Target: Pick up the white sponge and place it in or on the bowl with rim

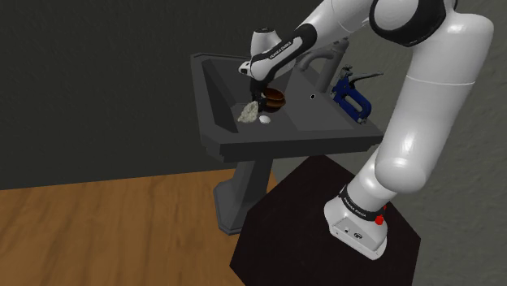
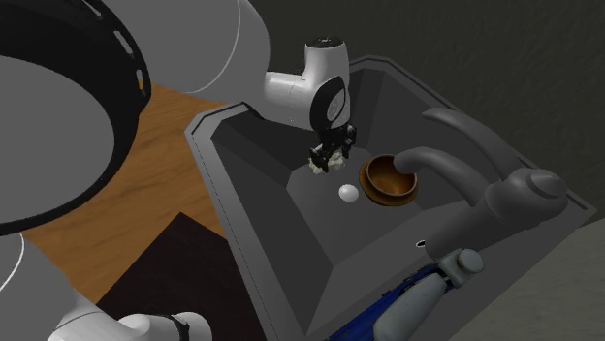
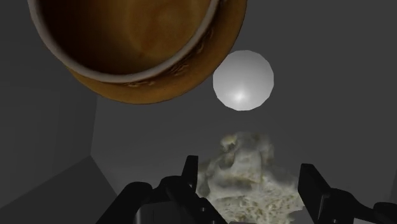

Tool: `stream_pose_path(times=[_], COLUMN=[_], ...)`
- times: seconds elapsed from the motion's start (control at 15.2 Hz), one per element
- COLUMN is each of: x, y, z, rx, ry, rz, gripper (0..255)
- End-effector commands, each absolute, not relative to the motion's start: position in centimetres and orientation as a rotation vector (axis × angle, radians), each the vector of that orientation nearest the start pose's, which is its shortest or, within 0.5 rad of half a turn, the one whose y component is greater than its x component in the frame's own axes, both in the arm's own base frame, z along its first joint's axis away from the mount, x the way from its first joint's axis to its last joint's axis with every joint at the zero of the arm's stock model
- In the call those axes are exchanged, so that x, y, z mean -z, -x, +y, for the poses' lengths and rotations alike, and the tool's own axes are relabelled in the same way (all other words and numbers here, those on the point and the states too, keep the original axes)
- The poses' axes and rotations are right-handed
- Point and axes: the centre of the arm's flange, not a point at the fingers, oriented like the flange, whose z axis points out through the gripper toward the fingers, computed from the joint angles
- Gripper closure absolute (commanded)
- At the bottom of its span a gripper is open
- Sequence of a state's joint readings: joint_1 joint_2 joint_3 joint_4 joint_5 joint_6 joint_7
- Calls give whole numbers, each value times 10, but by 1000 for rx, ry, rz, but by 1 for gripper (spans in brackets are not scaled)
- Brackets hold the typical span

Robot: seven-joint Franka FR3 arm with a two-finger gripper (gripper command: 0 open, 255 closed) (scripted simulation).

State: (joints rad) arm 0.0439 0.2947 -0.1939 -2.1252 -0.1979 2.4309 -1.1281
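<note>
The pale, rough-textured sponge (image 3: 245,167) sits between my gripper's (image 3: 251,181) two black fingers, which are open around it. In the shoulder view the sponge (image 1: 248,113) rests under the gripper (image 1: 255,102), on the dark sink's floor. The brown bowl with a wide rim (image 1: 274,99) stands upright on that floor, right beside the gripper. From the second exterior view, the sponge (image 2: 323,163) lies to the left of the bowl (image 2: 390,179). Seen from the wrist, the bowl (image 3: 137,44) is just beyond the sponge.
A small white ball (image 1: 265,119) rests on the sink floor close to the sponge and bowl. The dark grey sink basin (image 1: 325,122) has sloping walls. A grey faucet (image 2: 456,165) arches over its rim. A blue stapler-like tool (image 1: 351,93) lies on the sink's edge.
</note>
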Motion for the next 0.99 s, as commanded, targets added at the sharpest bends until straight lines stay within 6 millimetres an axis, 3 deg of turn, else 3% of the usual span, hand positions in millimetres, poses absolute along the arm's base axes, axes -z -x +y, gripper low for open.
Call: stream_pose_path(times=[0.0, 0.92], x=[-286, -359], y=[-570, -570], z=[-86, -86], rx=[-167, -167], ry=[2777, 2777], rz=[-1773, -1773], gripper=[255, 255])
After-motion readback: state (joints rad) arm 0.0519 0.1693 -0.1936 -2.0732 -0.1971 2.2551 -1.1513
